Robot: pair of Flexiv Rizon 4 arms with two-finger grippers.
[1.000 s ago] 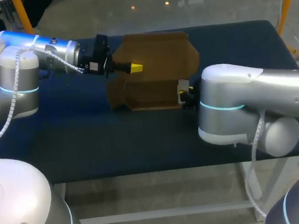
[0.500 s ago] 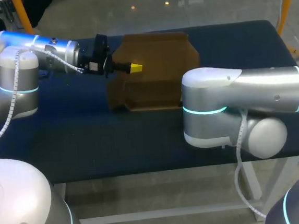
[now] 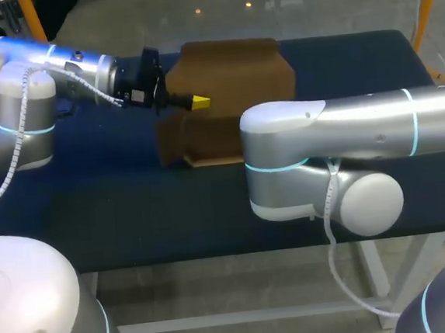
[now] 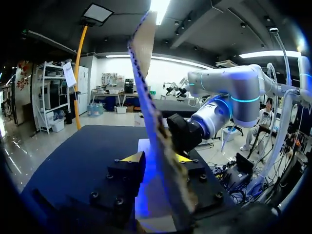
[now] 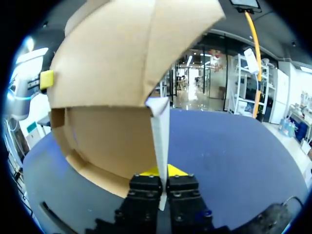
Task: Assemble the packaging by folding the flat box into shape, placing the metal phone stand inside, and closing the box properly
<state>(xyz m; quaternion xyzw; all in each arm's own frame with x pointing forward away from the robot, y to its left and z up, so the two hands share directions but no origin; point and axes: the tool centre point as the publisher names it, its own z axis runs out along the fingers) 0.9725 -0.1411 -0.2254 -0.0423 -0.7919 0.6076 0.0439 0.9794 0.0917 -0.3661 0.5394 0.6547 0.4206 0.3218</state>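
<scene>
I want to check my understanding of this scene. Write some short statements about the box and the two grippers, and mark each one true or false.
1. The right gripper is shut on a thin flap of the cardboard box. True.
2. The box lies completely flat on the table. False: its panels are raised and bent at angles.
3. A panel of the box stands between the fingers of the left gripper. True.
4. The phone stand is inside the box. False: no phone stand shows in any view.
</scene>
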